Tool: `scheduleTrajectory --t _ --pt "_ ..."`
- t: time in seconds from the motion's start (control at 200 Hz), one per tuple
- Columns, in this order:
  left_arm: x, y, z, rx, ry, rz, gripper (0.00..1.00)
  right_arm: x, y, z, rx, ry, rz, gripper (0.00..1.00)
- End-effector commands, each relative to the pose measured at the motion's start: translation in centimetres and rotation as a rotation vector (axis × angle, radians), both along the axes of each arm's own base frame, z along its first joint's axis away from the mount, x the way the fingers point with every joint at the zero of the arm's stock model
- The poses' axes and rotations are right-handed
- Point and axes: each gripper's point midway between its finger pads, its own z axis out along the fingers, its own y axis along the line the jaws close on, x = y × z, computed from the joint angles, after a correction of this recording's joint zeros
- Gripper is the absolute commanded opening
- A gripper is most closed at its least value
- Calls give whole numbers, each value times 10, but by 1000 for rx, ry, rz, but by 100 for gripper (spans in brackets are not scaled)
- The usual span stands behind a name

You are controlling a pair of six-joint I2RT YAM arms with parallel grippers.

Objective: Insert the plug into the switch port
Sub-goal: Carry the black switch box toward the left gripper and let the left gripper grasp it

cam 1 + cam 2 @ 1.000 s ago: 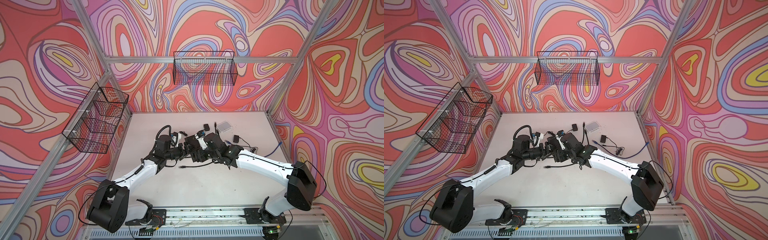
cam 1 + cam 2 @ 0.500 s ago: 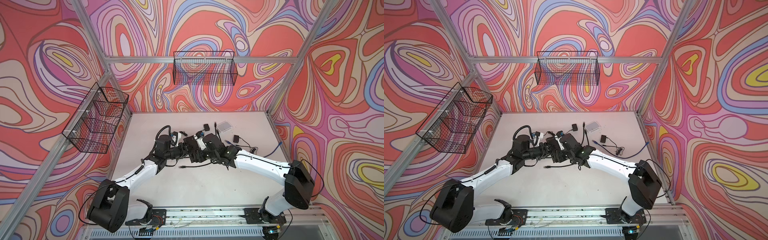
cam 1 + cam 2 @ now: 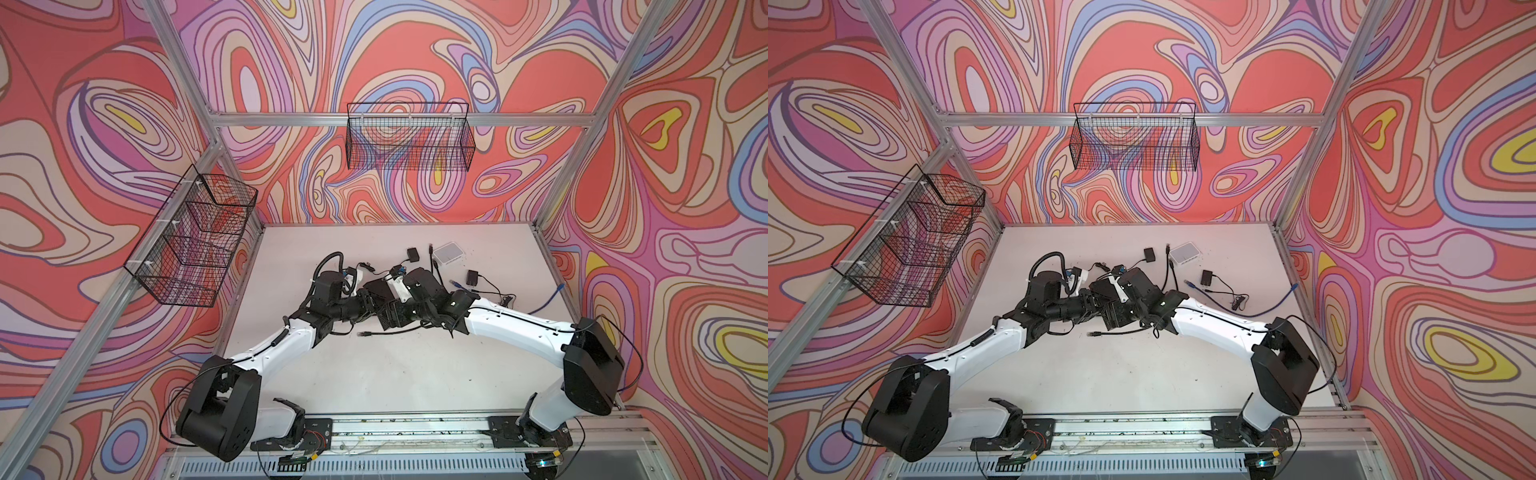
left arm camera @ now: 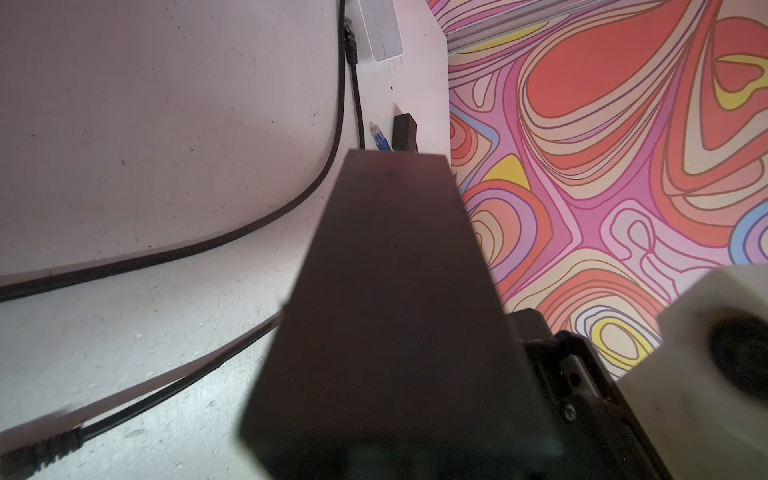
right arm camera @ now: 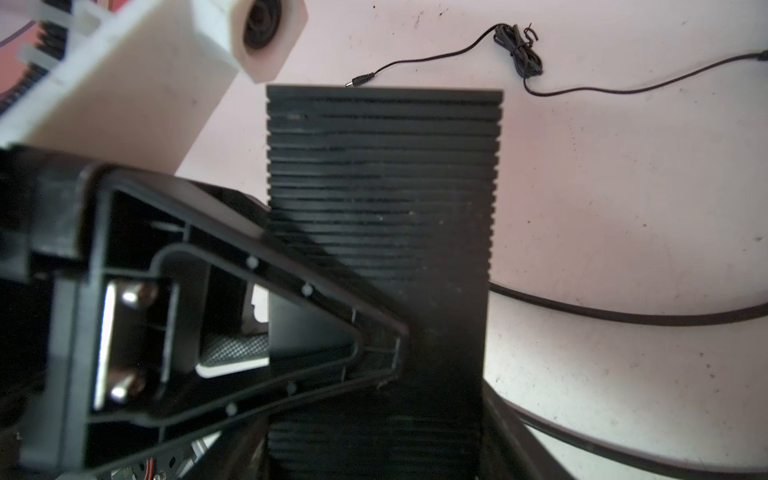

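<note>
With left gripper (image 3: 376, 309) jaws clenched on the black ribbed switch box, and right gripper (image 3: 392, 318) jaws we cannot judge, we should grip the black cable plug (image 3: 363, 333), loose on the pale counter (image 3: 395, 374) beside them, squarely before approaching that box.

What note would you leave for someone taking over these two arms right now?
Left gripper: jaws shut, on the black switch.
Right gripper: close beside it, jaws unclear.
Black switch: held up at the grippers, nothing looks plugged in.
Black plug beside the white box at the back; second black plug in front of the grippers; blue plug to their right.
Done: no plug inserted.
Remaining: bring a plug to a port, insert.
</note>
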Motion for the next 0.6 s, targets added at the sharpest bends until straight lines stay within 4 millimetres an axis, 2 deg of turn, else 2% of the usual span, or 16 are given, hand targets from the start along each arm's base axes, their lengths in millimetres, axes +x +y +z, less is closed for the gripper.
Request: scheduleTrajectory --t 0.0,0.035,0.1,0.26,0.516,0.596 --pt "-8 -8 -3 6 66 -26 19 13 18 21 65 -74 3 55" --pt "-8 -8 -4 8 66 -24 18 12 17 20 62 -74 0 57" --pt "-6 -7 -6 17 71 -18 17 11 13 19 54 -73 -9 67" --pt "-4 -8 -12 34 81 -23 15 11 0 16 29 -91 -49 77" --pt "0 -4 -20 130 81 -53 12 2 -35 13 -43 -112 -110 83" --pt "2 0 -20 142 81 -48 12 -5 -45 20 -35 -122 -117 83"
